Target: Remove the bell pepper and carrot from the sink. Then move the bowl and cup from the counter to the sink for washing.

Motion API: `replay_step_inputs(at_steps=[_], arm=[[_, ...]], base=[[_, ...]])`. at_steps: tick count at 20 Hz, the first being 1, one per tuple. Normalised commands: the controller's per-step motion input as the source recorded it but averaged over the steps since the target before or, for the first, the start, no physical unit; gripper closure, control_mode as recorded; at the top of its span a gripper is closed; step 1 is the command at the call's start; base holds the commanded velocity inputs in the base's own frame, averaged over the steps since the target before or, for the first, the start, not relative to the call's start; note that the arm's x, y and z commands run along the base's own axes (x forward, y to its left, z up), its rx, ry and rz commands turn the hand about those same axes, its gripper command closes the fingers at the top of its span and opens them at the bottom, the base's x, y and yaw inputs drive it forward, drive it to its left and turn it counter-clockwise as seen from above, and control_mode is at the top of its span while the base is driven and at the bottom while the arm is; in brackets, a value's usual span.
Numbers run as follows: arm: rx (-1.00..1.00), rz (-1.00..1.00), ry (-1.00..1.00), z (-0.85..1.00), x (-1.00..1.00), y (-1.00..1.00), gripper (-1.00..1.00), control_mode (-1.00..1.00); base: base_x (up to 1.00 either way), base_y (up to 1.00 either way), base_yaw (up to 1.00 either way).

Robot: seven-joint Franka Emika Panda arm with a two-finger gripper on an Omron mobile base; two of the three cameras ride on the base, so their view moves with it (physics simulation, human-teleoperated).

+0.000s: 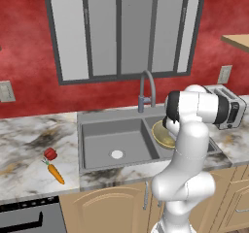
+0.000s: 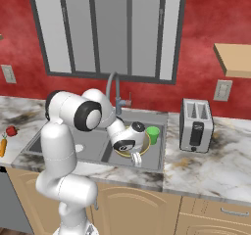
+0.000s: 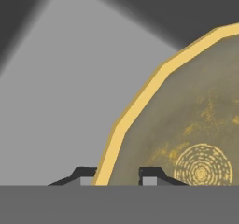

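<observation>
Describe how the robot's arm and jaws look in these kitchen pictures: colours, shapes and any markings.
The arm is glossy white, built of thick rounded tubular segments with bulging elbows, joined by black bands at the joints. The gripper ends in two small dark grey, blocky fingertips with paler faces. No cables or lettering are legible.

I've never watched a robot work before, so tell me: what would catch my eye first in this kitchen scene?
The big white arm bending down into the grey sink, its fingers set on either side of the rim of a yellowish bowl in the right basin. A bright green cup stands in that basin beside the bowl. On the marble counter left of the sink lie a red bell pepper and an orange carrot.
</observation>
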Motion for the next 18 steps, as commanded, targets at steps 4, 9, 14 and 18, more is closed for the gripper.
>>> replay_step_inputs(at_steps=[4, 9, 14, 18], arm=[[0.00, 0.00, 0.00, -0.04, 0.06, 0.00, 1.00, -1.00], [0.00, 0.00, 0.00, -0.01, 0.06, 0.00, 1.00, -1.00], [0.00, 0.00, 0.03, -0.04, 0.01, -0.07, 1.00, -1.00], [0.00, 0.00, 0.05, -0.07, 0.00, -0.11, 1.00, -1.00]], base=[[0.00, 0.00, 0.00], [0.00, 0.00, 0.00], [0.00, 0.00, 0.00], [0.00, 0.00, 0.00]])
